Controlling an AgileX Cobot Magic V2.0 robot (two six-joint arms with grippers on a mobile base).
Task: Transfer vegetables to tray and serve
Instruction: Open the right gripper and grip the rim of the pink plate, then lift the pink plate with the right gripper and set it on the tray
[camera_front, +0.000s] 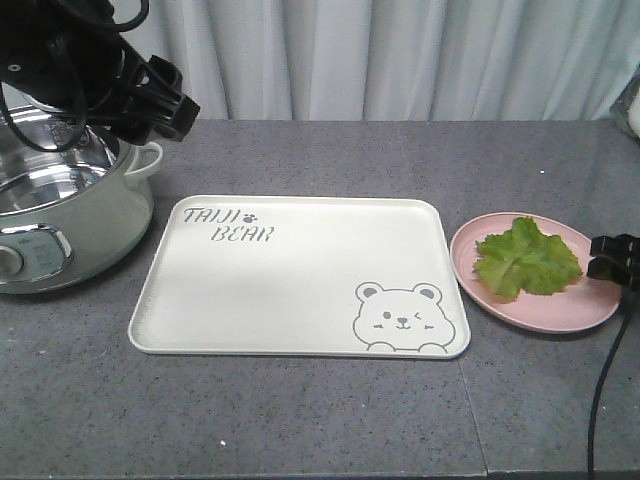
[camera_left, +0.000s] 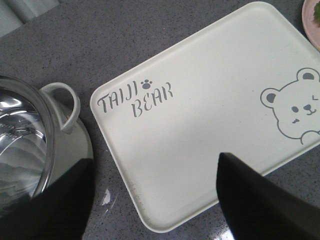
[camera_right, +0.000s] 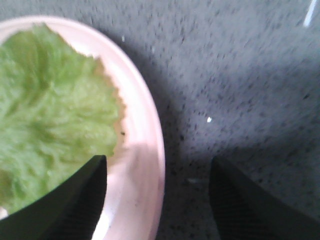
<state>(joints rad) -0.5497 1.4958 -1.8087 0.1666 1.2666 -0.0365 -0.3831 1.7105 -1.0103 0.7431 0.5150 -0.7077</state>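
Blurry on the right wrist: the lettuce leaf (camera_right: 50, 115) and pink plate (camera_right: 145, 165) run off the left edge. Up front, the pot (camera_front: 100, 230) is cropped left.

Soft, even light fills the front view, and the far curtain (camera_front: 400, 60) looks washed pale. The tray (camera_front: 300, 270) and pink plate (camera_front: 560, 315) throw only thin, soft shadows along their near edges. Glare streaks the pot's (camera_front: 60, 190) steel interior at left. The left wrist view is sharp, its lettering crisp. The right wrist view is badly out of focus: the lettuce leaf (camera_right: 50, 110) is a green smear, and a broad shadow darkens the counter (camera_right: 240, 100) right of the plate.
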